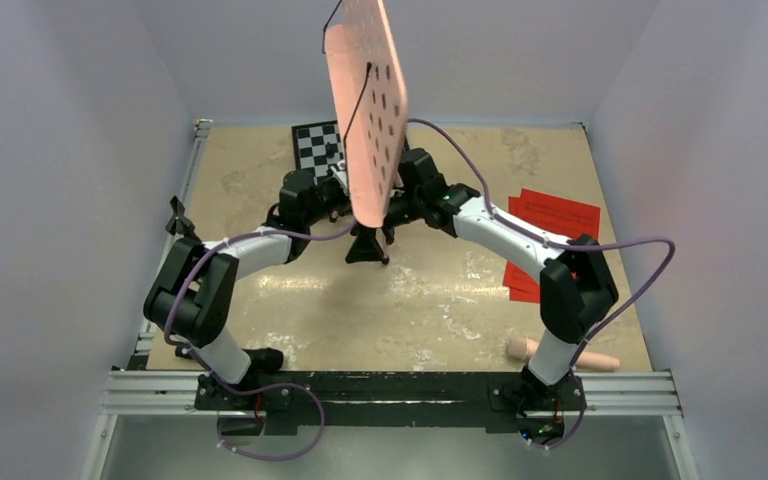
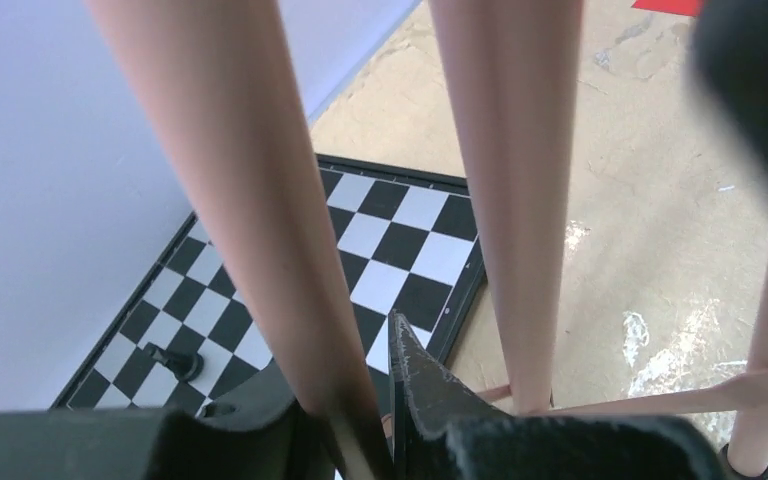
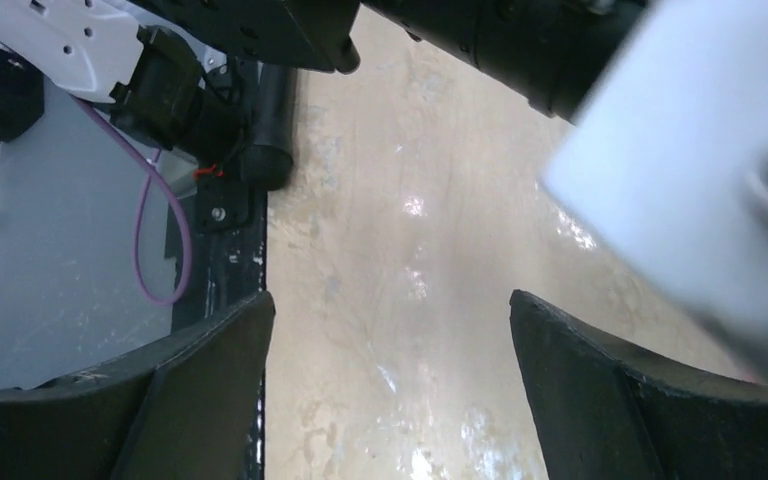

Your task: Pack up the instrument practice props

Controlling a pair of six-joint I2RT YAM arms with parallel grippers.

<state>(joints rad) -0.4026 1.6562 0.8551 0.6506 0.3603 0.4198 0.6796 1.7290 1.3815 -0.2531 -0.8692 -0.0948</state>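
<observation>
**Stand held upright mid-counter, one gripper on it**

The tan counter [image 1: 290, 300] is boxed in by pale walls [image 1: 60, 150] on its left, far and right edges, with the arms' rail [image 1: 390, 392] along the near edge. The widest bare stretch lies between the near edge and the middle, in front of both arms.

There is one pink music stand [image 1: 365, 110], upright a little beyond the middle of the counter, its perforated desk rising towards the far wall. Three pink legs show in the left wrist view. One chessboard [image 1: 316, 146] lies against the far edge, left of the stand, with a small black piece [image 2: 170, 360] on it. The red sheets [image 1: 558, 213] lie by the right edge in one stack (how many sheets it holds I can't make out). One peach tube [image 1: 560, 355] rests at the near right corner, just beside the right arm's base.

The left gripper [image 2: 345, 405] is pinched around one pink leg low on the stand. The right gripper [image 3: 390, 340] sits just in front of the stand, jaws spread wide over bare counter, nothing between them.
</observation>
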